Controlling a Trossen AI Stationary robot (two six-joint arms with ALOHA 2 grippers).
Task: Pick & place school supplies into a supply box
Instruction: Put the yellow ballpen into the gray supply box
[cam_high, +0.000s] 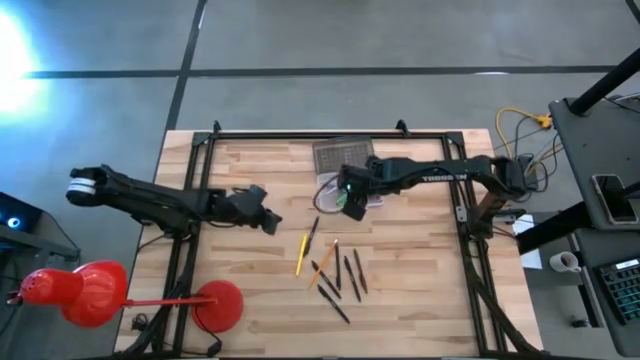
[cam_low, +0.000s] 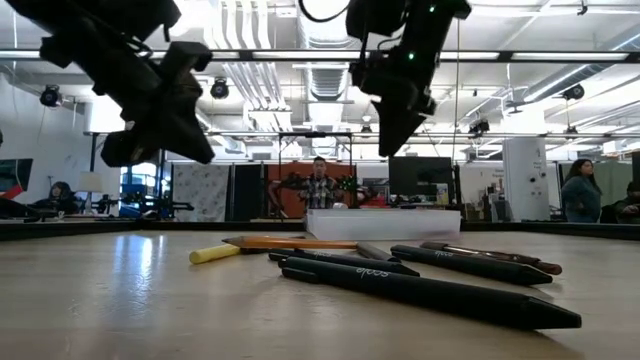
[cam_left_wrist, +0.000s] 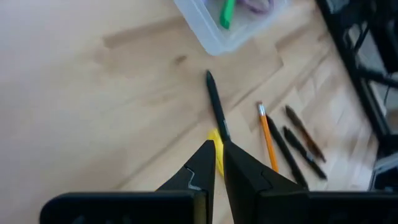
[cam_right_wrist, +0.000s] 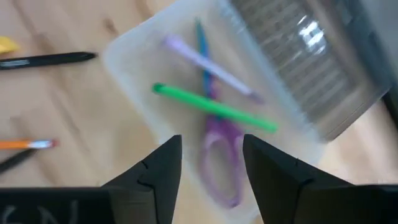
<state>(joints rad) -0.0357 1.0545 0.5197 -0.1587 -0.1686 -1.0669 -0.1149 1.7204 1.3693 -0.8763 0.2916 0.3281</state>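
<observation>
The clear supply box stands open near the table's far middle. Its grey ribbed lid lies folded back toward the far edge. Inside it lie a green pen, purple scissors and a thin purple pen. My right gripper hovers open and empty above the box. My left gripper hangs shut and empty above the table, left of the loose pens. A yellow pen, an orange pencil and several dark pens lie flat on the wood.
A black frame runs along the table's far edge and sides. A red lamp-like object stands on the table at the near left. Bare wood lies left of the pens and at the right. People show in the room beyond the table.
</observation>
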